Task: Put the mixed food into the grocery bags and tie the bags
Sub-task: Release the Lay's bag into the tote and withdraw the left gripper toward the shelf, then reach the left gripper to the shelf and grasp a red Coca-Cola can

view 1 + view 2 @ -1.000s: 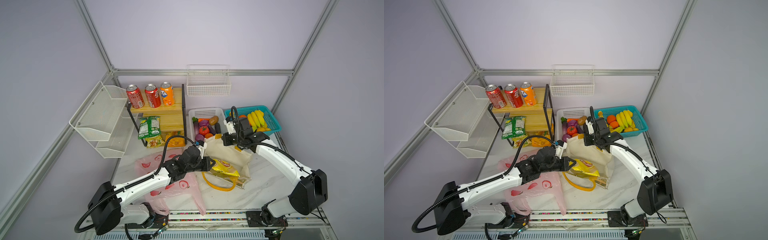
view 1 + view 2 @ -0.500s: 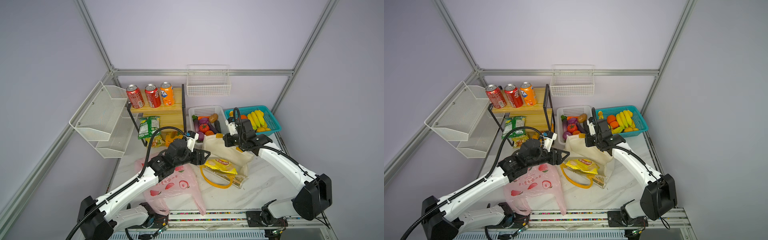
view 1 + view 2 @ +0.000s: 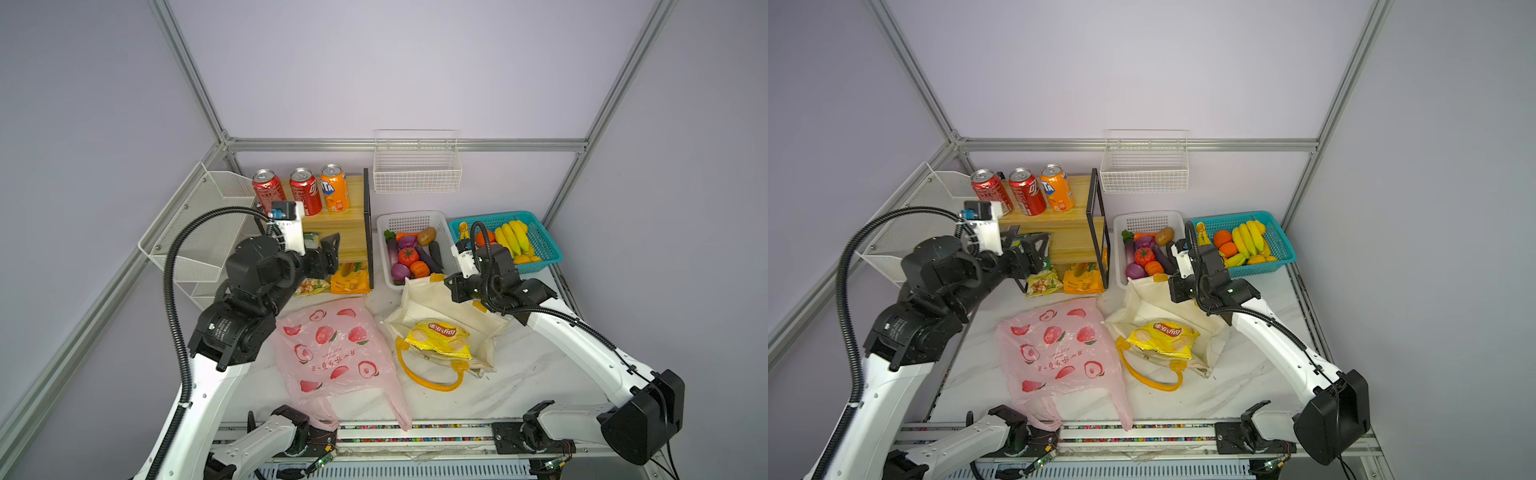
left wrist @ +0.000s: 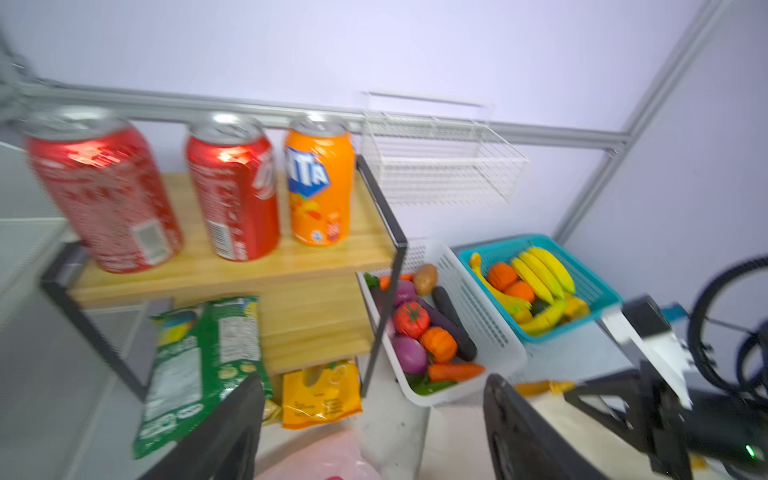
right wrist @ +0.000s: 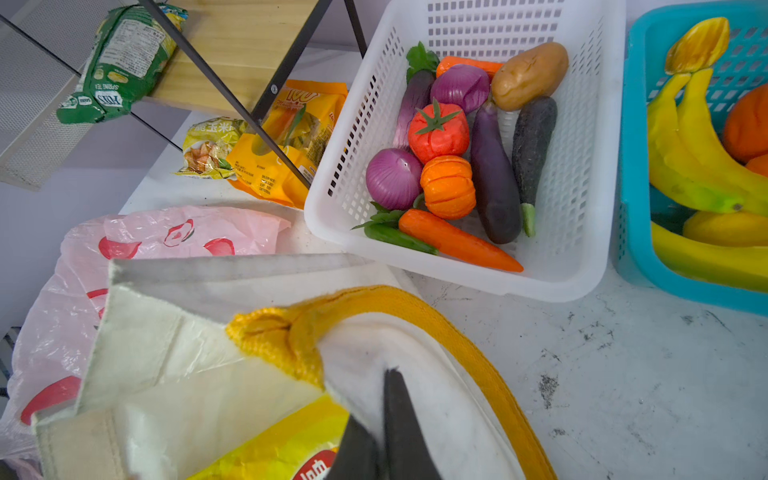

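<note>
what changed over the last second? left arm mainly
The left gripper let go of the yellow chip packet, opened, and swung from the cream tote back-left to the wooden shelf. The packet now lies in the tote's mouth. Unchanged: the right gripper stays shut on the tote's rim, and the pink bag lies flat as before.

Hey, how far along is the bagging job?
Done: yellow chip packet lies in the cream tote. In hand: right gripper shut on the tote's rim; left gripper open, empty, near the shelf. Left: red cans there, vegetables in the white basket; pink bag flat, nothing tied.
</note>
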{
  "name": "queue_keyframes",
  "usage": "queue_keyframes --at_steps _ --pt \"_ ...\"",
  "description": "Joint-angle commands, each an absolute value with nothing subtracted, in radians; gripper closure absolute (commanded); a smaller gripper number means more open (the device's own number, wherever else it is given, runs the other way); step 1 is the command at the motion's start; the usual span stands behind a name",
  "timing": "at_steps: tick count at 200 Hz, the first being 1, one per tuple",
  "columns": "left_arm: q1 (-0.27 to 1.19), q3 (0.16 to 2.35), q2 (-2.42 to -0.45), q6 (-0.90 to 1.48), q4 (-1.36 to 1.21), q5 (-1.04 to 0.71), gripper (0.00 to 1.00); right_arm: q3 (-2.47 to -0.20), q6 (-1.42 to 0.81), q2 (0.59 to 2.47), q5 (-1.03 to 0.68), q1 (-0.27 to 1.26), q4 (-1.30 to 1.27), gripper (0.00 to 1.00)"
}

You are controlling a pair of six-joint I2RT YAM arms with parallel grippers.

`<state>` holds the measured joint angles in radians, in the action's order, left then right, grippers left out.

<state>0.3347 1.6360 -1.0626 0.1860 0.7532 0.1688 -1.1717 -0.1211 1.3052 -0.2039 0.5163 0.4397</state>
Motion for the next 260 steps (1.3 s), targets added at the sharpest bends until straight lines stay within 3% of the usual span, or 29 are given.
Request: queue_keyframes --at_steps 1,37,89,196,260 --pt "0.222 1.818 -1.167 0.091 0.888 0.184 0.19 -1.168 -0.106 1.289 -0.242 0.52 0.374 0.93" --pt "0.016 2.017 -1.318 0.095 0.933 0.094 0.19 -1.174 -0.098 1.285 -0.237 0.52 0.373 0.93" --pt "-0.17 2.251 -1.555 0.121 0.979 -0.034 0.18 -1.176 -0.088 1.286 -0.232 0.52 0.371 0.94" --pt "-0.222 2.391 -1.731 0.12 0.955 -0.201 0.13 -1.173 -0.083 1.299 -0.224 0.523 0.373 0.94" --pt "-0.222 2.452 -1.81 0.118 0.913 -0.197 0.09 -1.171 -0.079 1.304 -0.218 0.522 0.377 0.94"
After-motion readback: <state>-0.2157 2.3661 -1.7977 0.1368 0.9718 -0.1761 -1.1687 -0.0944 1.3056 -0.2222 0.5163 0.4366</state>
